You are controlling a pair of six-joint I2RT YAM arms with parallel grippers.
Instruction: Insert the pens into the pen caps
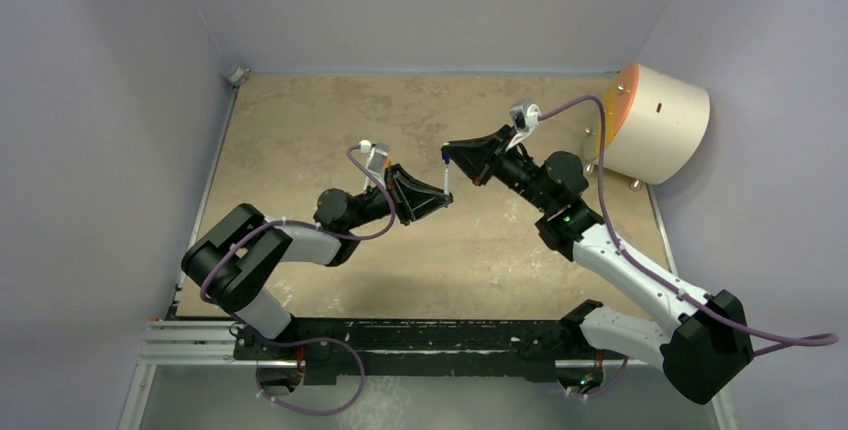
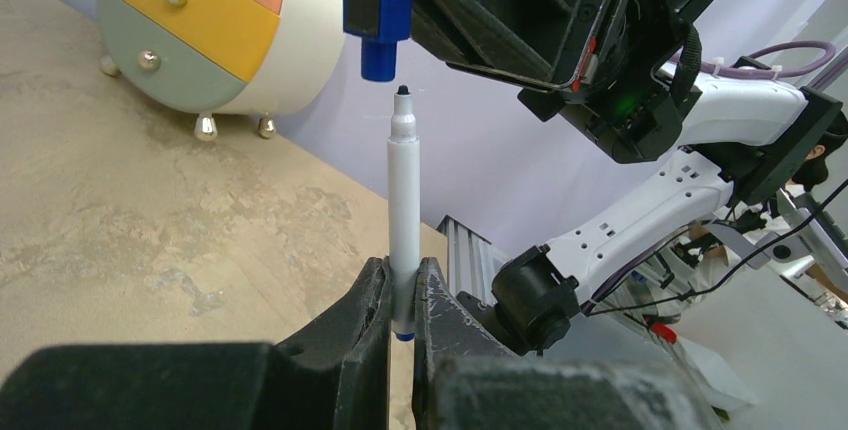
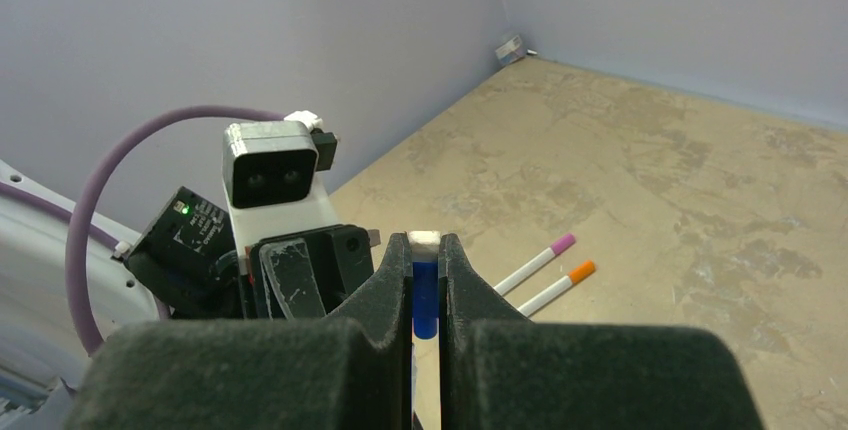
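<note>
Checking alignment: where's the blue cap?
The blue cap sits in the right gripper, top centre of the left wrist view, just above the pen in the left gripper.

No lettering, brand, number or sign can be read anywhere, not on the pen [image 2: 404,200] or the cap [image 2: 379,50].

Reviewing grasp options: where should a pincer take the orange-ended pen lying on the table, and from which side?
Take the orange-ended pen by its white barrel, near mid-length, coming straight down with the jaws across it. It lies flat, and the pink-ended pen lies close alongside, parallel, so one finger would likely have to enter the narrow gap between them.
</note>
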